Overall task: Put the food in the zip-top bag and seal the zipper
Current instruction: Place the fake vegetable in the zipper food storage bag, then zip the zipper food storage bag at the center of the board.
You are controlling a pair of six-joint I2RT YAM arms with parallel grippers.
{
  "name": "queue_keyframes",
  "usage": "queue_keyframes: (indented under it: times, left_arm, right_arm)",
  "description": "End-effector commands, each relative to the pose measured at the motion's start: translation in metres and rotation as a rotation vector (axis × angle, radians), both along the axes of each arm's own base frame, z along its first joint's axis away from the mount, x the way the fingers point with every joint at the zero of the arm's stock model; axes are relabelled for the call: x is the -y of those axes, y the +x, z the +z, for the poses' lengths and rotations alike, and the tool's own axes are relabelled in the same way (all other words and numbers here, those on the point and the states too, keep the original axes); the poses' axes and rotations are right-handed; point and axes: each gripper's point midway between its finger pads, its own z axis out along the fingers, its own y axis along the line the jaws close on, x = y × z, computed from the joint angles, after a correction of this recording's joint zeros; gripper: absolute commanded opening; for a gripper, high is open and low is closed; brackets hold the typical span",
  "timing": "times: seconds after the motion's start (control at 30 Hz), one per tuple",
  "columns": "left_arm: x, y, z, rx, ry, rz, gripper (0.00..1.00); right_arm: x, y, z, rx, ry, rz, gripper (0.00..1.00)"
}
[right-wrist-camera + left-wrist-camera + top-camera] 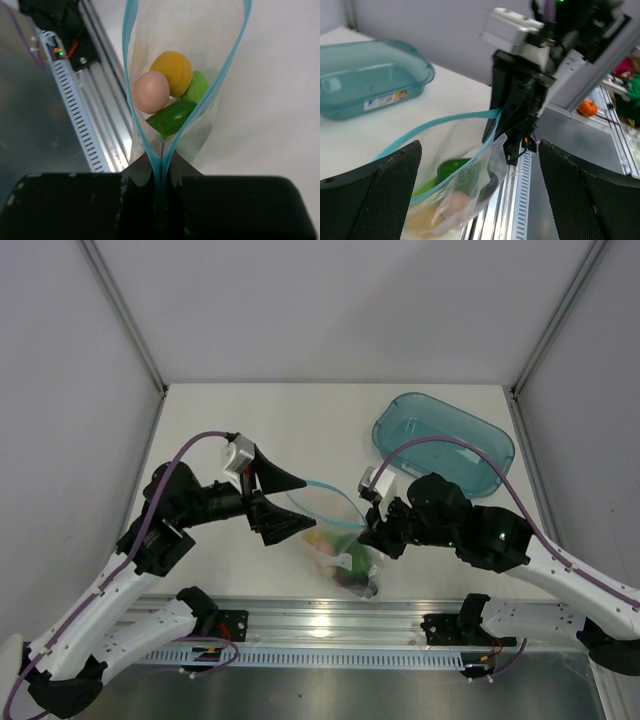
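Top view, with both wrist views. The clear bag (335,545) hangs in the air above the near edge of the table (260,420), just beside the metal rail (330,615), between the two arms. The food is inside it: a yellow fruit (172,72), a pink egg (151,91) and a green pepper (172,117) show through the mouth. The right end effector (160,185) is clenched on the right end of the blue zipper (131,75), pinching the two strips together there. Beyond that pinch the strips bow apart and the mouth gapes. The left end effector (305,503) is released, jaws spread wide on either side of the bag's left end, touching nothing. The teal tub (445,445) lies well apart at the far right.

Hazards, as judged: with the left end unheld, a pull along the zipper would drag or bunch the whole bag instead of closing it. Strips that meet askew would leave a gap. A tug toward the rail could tip the open mouth and spill the food.
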Motion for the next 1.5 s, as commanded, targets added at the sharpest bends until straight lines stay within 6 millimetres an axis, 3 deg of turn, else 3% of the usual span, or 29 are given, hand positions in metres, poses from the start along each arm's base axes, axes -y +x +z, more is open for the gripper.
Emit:
queue_keyframes:
  times: [0.0,0.2,0.47,0.83,1.1,1.47]
  left_arm:
    - [0.005,-0.033,0.031,0.269,-0.05,-0.186,1.0]
    - [0.025,-0.055,0.019,0.326,0.016,-0.373,0.99]
    - [0.047,-0.075,-0.001,0.349,0.043,-0.541,0.99]
    - [0.079,-0.068,-0.036,0.231,0.126,-0.567,1.0]
    - [0.084,-0.068,-0.051,0.177,0.168,-0.587,0.96]
    - [0.085,-0.074,-0.024,0.213,0.091,-0.616,0.96]
  right_arm:
    - [-0.006,-0.028,0.019,-0.064,0.042,0.145,0.0]
    - [-0.006,-0.048,0.014,-0.147,0.035,0.221,0.0]
    - [-0.007,-0.064,0.025,-0.191,0.075,0.29,0.0]
    - [-0.006,-0.07,0.035,-0.195,0.103,0.312,0.0]
    - [0.0,-0.064,0.035,-0.171,0.09,0.273,0.0]
    - [-0.005,-0.074,0.026,-0.225,0.065,0.337,0.0]
